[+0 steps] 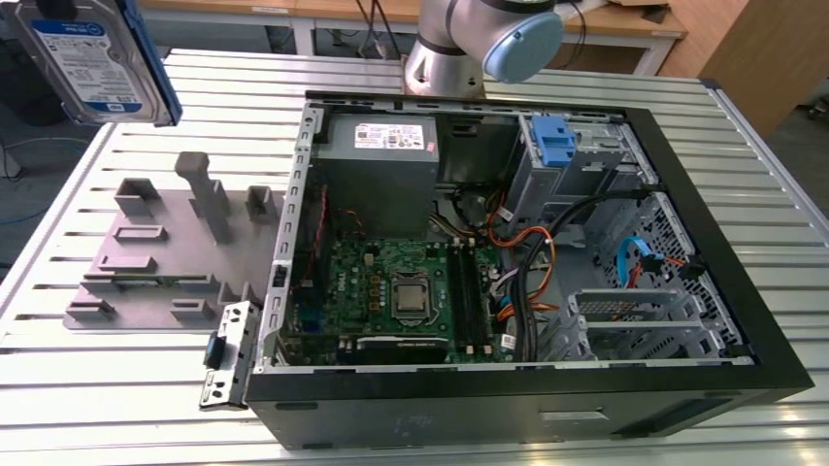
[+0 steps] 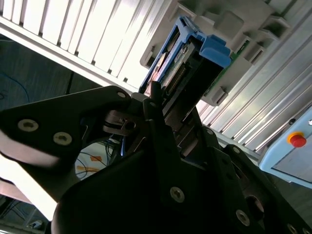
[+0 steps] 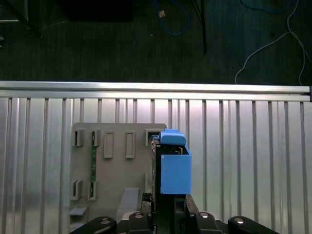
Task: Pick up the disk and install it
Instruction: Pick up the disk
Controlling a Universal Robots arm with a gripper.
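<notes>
Black fingers (image 2: pixel 155 105) clamped on the disk (image 2: pixel 187 63), blue side rail (image 2: pixel 214 51) at its end; slatted metal counter (image 2: pixel 73 34) and grey moulded fixture (image 2: pixel 234 19) beyond; red button (image 2: pixel 296 139) on pale box (image 2: pixel 287 158)

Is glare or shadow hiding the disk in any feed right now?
Exterior view: the disk is evenly lit, cropped by the frame's top edge. Second wrist view: the table slats glare white, the claw gripping the disk is near-black shadow. First wrist view: even light on the disk's blue rail; floor beyond the table is dark.

Open computer case (image 1: pixel 453 419), grey fixture (image 1: pixel 146 260)
</notes>
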